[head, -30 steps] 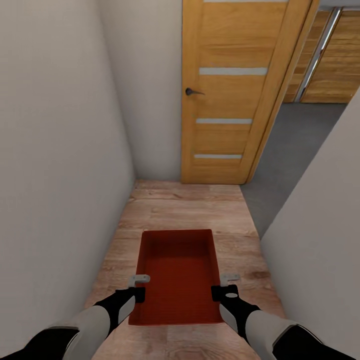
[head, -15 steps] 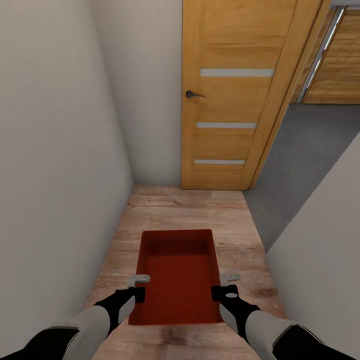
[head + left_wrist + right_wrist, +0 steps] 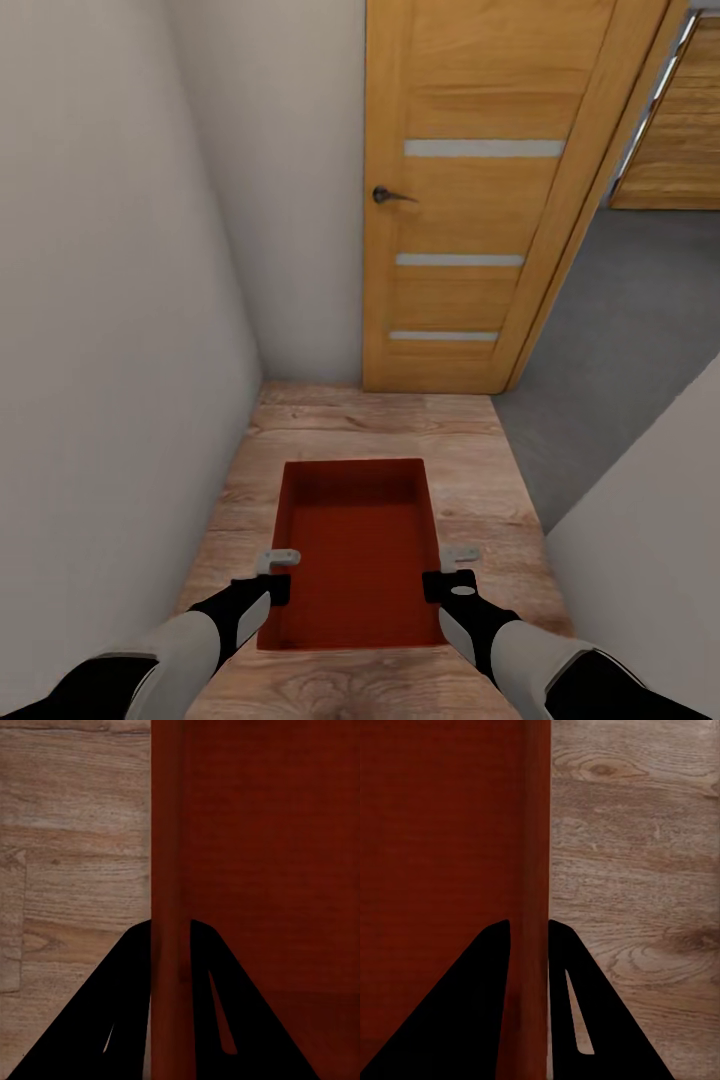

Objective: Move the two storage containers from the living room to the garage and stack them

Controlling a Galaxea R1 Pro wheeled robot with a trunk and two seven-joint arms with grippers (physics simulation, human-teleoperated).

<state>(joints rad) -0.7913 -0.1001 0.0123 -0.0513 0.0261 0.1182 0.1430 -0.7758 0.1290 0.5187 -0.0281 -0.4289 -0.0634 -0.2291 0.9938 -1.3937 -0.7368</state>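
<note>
Left gripper jaws pinch the left long wall of the storage container, one finger each side of the wall; in the left wrist view the dark fingers straddle that wall of the container, pressed onto it. Right gripper same on the right wall; in the right wrist view its fingers clamp the thin wall of the bin, one inside, one outside. Both grips sit near the end of the container closest to the robot.

Container is orange-red, open top, nothing inside, held level between both arms above the wood-plank floor, long axis pointing away from the robot. Planks show under it in both wrist views.

Narrow corridor: white wall close on the left, another white wall on the right. Ahead, an orange-wood door with pale horizontal slits and a dark handle, standing at the end of the planks. Right of the door, grey concrete floor starts where the planks end; wood panelling beyond it at far right.
</note>
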